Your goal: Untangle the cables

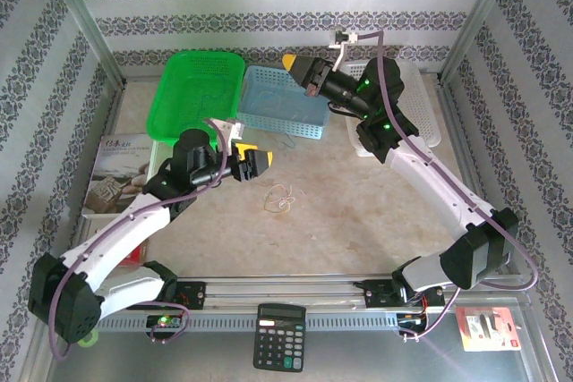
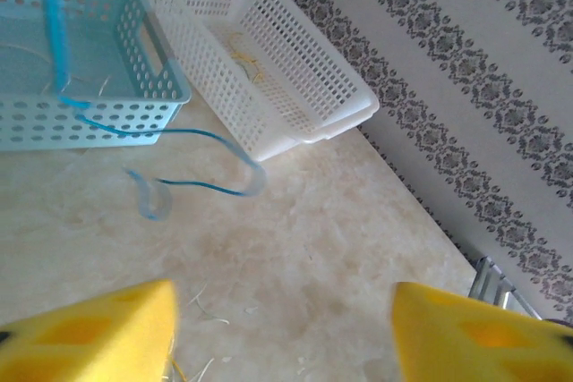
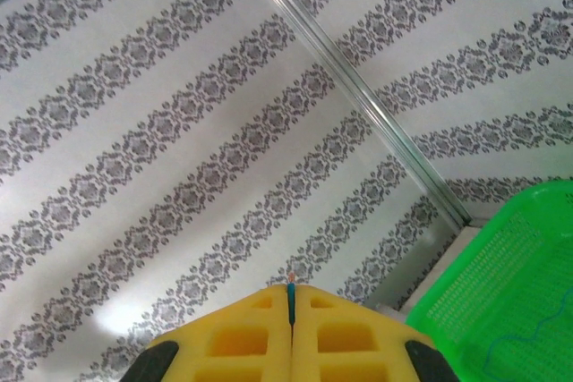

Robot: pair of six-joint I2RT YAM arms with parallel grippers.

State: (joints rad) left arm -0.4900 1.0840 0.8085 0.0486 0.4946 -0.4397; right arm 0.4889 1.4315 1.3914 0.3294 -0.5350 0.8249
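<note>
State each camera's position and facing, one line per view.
Top external: above, behind; looks down on beige table; left arm, right arm show.
Left wrist: faces light-blue perforated plastic basket; open left gripper below.
Right wrist: tilted up at patterned wall; right gripper shut on thin blue cable.
Shared: top and left wrist show that basket.

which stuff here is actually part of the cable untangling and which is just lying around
Job: thin blue cable, pinched in the shut right gripper; yellowish-white wire loops on the tabletop; yellow wire in the white slotted basket; open left gripper; green plastic basket and blue slotted basket, probably sorting bins.
Lying about: black calculator; printed book; red-backed blister pack.
</note>
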